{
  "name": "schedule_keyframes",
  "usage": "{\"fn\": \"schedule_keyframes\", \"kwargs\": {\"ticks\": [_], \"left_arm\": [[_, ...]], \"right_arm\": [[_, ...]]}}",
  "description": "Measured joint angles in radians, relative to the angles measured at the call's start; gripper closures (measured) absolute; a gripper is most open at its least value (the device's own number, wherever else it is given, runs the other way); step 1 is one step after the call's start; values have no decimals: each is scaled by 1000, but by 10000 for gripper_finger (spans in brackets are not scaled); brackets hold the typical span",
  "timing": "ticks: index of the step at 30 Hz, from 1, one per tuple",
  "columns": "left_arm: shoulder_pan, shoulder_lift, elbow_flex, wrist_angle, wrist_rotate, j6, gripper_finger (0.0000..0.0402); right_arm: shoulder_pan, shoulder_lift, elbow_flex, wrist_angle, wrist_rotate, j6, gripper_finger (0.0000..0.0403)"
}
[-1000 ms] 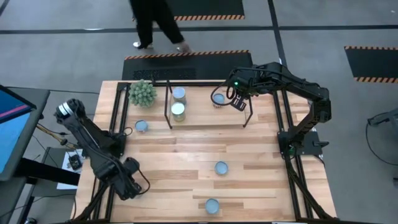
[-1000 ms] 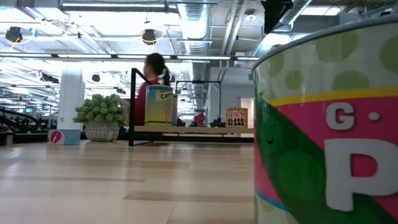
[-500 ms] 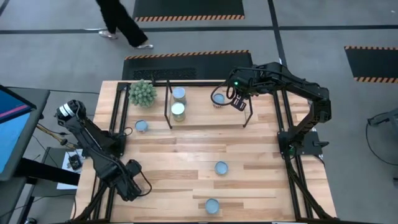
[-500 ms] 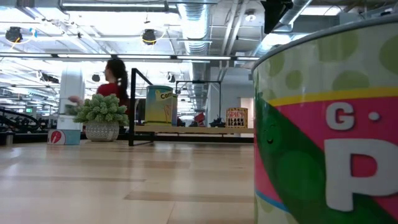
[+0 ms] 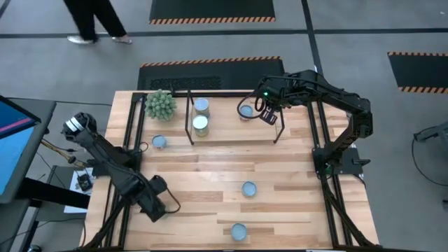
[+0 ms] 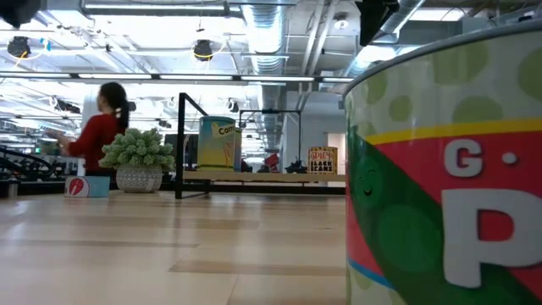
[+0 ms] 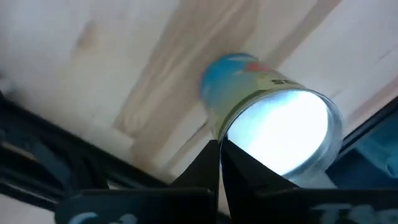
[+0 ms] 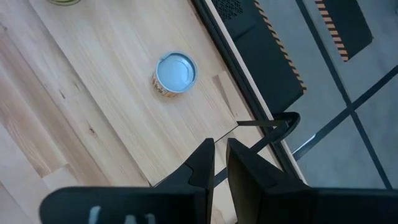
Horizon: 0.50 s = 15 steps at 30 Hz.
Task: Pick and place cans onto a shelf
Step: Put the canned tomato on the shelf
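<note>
Three cans stand on the shelf's [image 5: 224, 120] wood board: two at its left end [image 5: 201, 105] [image 5: 200, 124] and one near its right end [image 5: 245, 110]. Three more cans stand on the table, at the left [image 5: 159, 142], right of middle [image 5: 248, 188] and near the front edge [image 5: 239, 232]. My right gripper [image 5: 267, 115] hovers above the shelf's right end, its fingers [image 8: 221, 163] all but together and empty, just right of the can there [image 8: 175, 73]. My left gripper [image 5: 165, 204] is shut on the rim of a can above the table's near left. Its wrist view shows the blue-labelled can [image 7: 273, 118] in the fingers [image 7: 219, 152].
A spiky green potted plant [image 5: 159, 105] stands at the far left, beside the shelf. A black frame [image 5: 133, 126] edges the table. In the low view a can [image 6: 449, 178] fills the near right. A person [image 5: 94, 17] walks on the floor beyond the table.
My left gripper has moved toward the table's right edge, a short way over the near left of the table. The person behind the table has walked toward the left.
</note>
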<state>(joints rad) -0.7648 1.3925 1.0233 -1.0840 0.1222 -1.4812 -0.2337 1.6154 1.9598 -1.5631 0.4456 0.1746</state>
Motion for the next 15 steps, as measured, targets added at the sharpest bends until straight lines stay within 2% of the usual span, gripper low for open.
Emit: {"fn": "schedule_keyframes", "kwargs": {"ticks": [7,15], "left_arm": [[117,-95,12,-8,-74,129,401],[376,-147,13,-7,-104,471,401]], "right_arm": [[0,0,0,-6,0,0,338],[4,-46,-1,-7,0,7,338]]}}
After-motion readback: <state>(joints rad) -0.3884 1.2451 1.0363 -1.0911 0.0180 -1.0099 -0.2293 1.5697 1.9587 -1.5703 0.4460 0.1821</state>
